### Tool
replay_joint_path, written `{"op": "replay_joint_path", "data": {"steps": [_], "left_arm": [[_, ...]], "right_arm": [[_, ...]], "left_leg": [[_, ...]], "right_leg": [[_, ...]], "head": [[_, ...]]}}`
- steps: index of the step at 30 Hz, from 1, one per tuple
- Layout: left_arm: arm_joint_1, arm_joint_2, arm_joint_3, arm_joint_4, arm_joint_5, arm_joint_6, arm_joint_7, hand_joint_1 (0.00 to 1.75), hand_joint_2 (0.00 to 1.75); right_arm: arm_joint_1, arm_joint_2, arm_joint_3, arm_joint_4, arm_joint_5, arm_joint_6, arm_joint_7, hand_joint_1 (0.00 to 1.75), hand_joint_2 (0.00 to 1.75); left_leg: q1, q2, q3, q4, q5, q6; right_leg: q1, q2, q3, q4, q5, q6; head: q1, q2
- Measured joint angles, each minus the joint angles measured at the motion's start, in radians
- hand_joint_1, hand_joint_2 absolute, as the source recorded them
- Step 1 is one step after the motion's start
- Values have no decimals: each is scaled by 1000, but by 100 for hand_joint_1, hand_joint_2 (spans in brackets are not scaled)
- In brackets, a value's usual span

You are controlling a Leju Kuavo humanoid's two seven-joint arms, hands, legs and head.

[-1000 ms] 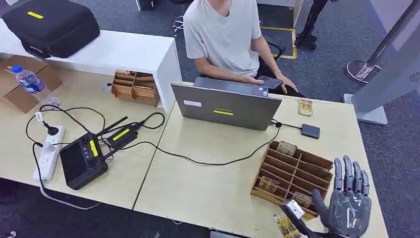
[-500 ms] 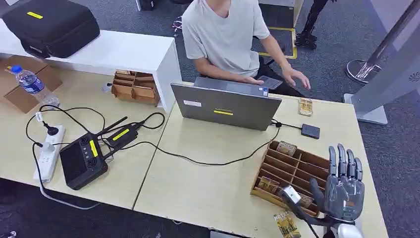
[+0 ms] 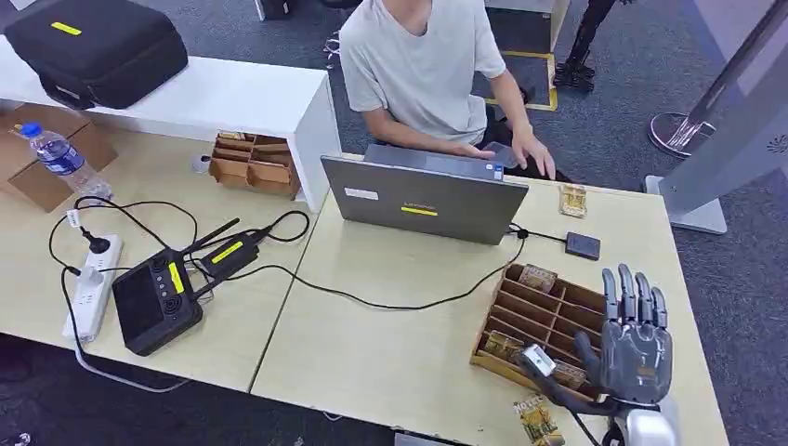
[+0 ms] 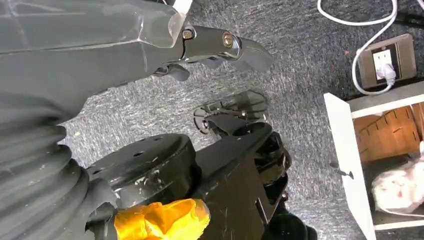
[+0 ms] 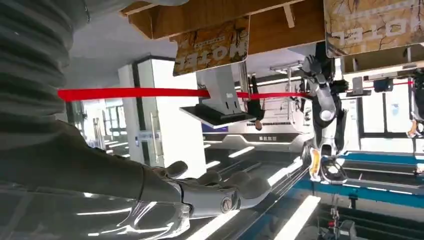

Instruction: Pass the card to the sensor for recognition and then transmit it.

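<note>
One open right hand over wooden card tray, nr table edge.

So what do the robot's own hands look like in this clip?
The right hand is glossy grey with darker fingers on a silver wrist; a small silver-faced block juts beside its thumb. The left hand shows a grey ribbed cover, shiny grey shell and metal finger pivots.

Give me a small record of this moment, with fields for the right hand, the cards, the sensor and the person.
right hand: right hand raised over the near right end of the wooden card tray, fingers apart, holding nothing
cards: several in the tray's slots; one hotel card on the table edge near the tray
sensor: small black card reader, cabled, beyond the tray
person: seated behind the laptop, person's hand beside it
</note>
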Motion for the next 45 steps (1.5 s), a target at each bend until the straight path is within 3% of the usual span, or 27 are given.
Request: {"op": "replay_joint_path", "data": {"steps": [10, 44, 45], "left_arm": [[0, -2, 0, 0, 0, -2, 0, 0, 175], [0, -5, 0, 0, 0, -2, 0, 0, 175], [0, -5, 0, 0, 0, -2, 0, 0, 175]], "right_arm": [[-13, -21, 14, -16, 1, 23, 0, 0, 175], [-26, -23, 20, -16, 2, 31, 0, 0, 175], [-26, -23, 20, -16, 2, 31, 0, 175, 175]], "left_leg": [[0, 0, 0, 0, 0, 0], [0, 0, 0, 0, 0, 0], [0, 0, 0, 0, 0, 0]], "right_leg": [[0, 0, 0, 0, 0, 0], [0, 0, 0, 0, 0, 0], [0, 0, 0, 0, 0, 0]], "head": [[0, 0], [0, 0], [0, 0]]}}
